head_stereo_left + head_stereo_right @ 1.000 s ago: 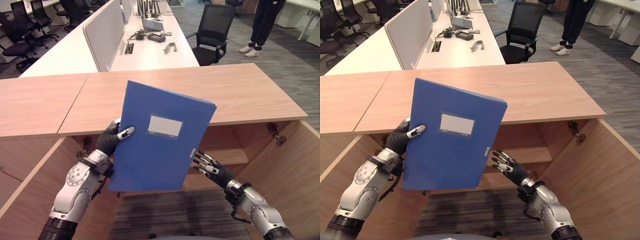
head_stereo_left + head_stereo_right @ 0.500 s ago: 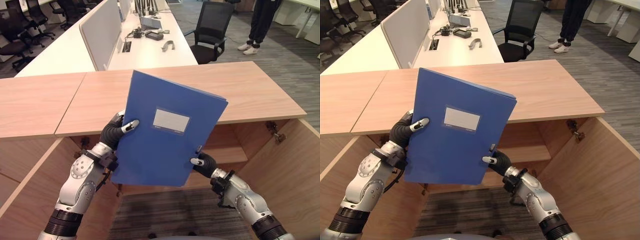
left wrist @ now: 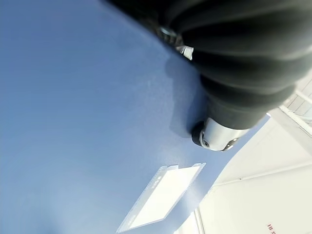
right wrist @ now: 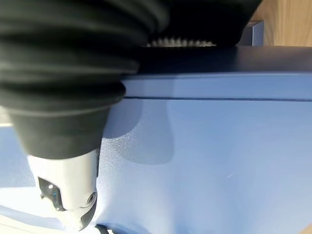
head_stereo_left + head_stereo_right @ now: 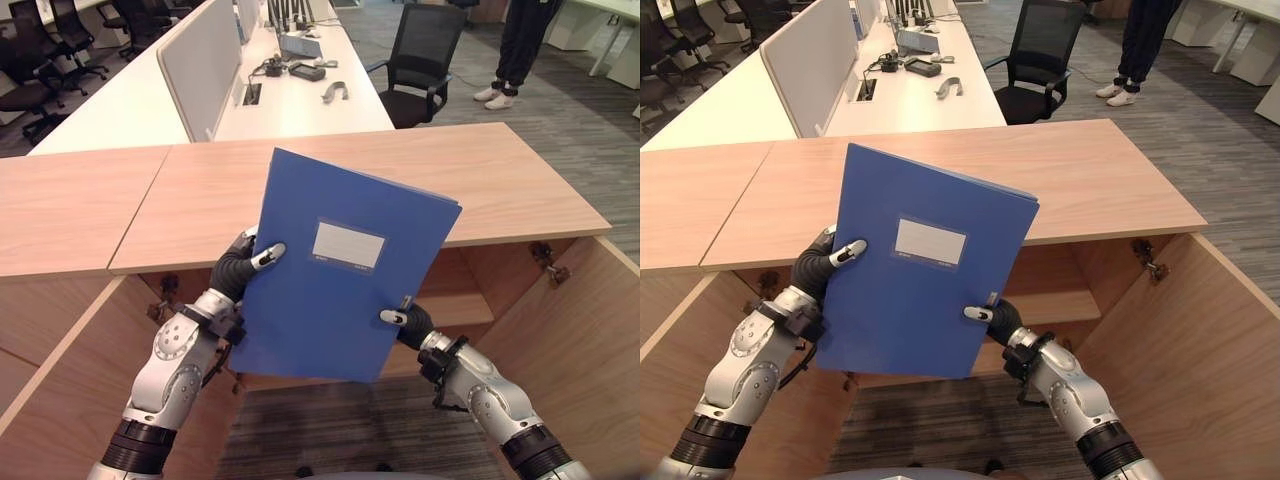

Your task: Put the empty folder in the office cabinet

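The left hand (image 5: 238,270) is clamped on the left edge of a flat, rigid blue plastic folder (image 5: 345,270), its thumb laid over the front face and its fingers hidden behind. The right hand (image 5: 408,322) is open around the folder's lower right edge, beside the small grey clasp, with the thumb over the front. The folder is held upright and tilted slightly, with its white label pocket (image 5: 348,244) turned towards the camera, in the air in front of the open light-wood office cabinet (image 5: 520,190).

Behind the folder the cabinet's mouth is seen, with its doors swung out to either side and an inner shelf (image 5: 465,308) partly visible to the right of the folder. Beyond the cabinet's top, a long white table (image 5: 300,100) with a grey divider and small devices is seen, with a black office chair (image 5: 425,60) beside it and a person's legs (image 5: 520,45) farther back.

The task is judged to be about midway: the folder is lifted and secured, but not yet inside the cabinet. Lowering it, sliding it onto the shelf and letting go are left.

Counted: one folder, one open cabinet, two hands at the folder.
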{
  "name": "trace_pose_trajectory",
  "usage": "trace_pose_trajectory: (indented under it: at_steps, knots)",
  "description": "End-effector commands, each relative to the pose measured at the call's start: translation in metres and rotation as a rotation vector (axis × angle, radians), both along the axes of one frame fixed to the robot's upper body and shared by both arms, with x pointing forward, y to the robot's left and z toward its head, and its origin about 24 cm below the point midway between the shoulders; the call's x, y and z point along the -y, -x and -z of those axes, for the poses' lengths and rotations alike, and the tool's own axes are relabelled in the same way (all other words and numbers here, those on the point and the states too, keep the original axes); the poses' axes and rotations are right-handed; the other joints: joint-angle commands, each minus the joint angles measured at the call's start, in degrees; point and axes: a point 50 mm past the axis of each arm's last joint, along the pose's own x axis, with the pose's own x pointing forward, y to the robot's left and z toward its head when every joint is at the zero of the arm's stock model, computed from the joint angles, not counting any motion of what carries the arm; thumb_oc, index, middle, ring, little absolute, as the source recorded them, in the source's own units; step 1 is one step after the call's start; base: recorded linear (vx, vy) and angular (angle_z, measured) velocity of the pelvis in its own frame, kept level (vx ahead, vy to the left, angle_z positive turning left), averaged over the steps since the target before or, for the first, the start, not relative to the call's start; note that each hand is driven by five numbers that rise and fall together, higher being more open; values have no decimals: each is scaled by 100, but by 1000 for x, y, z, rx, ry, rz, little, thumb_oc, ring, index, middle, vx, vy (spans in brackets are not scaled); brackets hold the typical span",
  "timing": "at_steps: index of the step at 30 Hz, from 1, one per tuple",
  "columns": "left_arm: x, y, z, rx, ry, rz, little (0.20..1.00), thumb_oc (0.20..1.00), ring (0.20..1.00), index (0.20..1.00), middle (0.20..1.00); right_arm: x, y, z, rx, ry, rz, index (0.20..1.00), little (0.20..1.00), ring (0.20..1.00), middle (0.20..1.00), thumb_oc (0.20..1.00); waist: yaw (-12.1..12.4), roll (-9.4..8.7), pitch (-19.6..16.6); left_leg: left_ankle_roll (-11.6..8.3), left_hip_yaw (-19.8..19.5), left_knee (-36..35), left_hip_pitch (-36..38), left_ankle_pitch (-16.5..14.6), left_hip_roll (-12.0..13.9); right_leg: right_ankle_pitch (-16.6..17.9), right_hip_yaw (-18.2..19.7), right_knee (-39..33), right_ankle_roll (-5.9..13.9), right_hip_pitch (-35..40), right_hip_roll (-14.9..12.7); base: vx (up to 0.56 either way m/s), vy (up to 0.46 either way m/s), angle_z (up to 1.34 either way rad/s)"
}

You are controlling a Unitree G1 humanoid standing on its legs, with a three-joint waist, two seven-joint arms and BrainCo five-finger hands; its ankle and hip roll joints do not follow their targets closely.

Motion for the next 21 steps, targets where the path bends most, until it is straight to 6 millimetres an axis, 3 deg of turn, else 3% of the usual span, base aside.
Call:
trace_pose_trajectory:
  at_steps: [1,8,9,10,21]
  knots:
    - [34,-13,-18,94,55,114,200,200,200,200,200,-54,-18,-62,255,-214,-147,1000,1000,1000,1000,1000,10,-145,-44,-163,145,67,153,-380,139,-618,71,275,350,196,-158,0,0,0]
    - [47,-14,-20,92,109,143,200,200,200,200,200,-61,-17,-62,249,-224,-162,1000,1000,1000,1000,1000,6,-160,-39,-156,136,67,151,-382,140,-625,66,287,343,192,-155,0,0,0]
    - [50,-14,-20,90,119,154,200,200,200,200,200,-62,-17,-62,246,-225,-166,238,238,238,238,238,3,-162,-39,-155,135,67,152,-385,137,-628,67,286,340,189,-152,0,0,0]
    - [50,-14,-20,90,119,155,200,200,200,200,200,-62,-17,-62,246,-225,-166,200,200,200,200,200,3,-162,-39,-155,135,67,152,-385,138,-628,67,286,340,189,-152,0,0,0]
    - [55,-14,-20,88,126,170,200,200,200,200,200,-65,-16,-60,242,-222,-180,200,200,200,200,200,7,-164,-40,-144,127,67,160,-399,133,-638,65,310,350,185,-161,0,0,0]
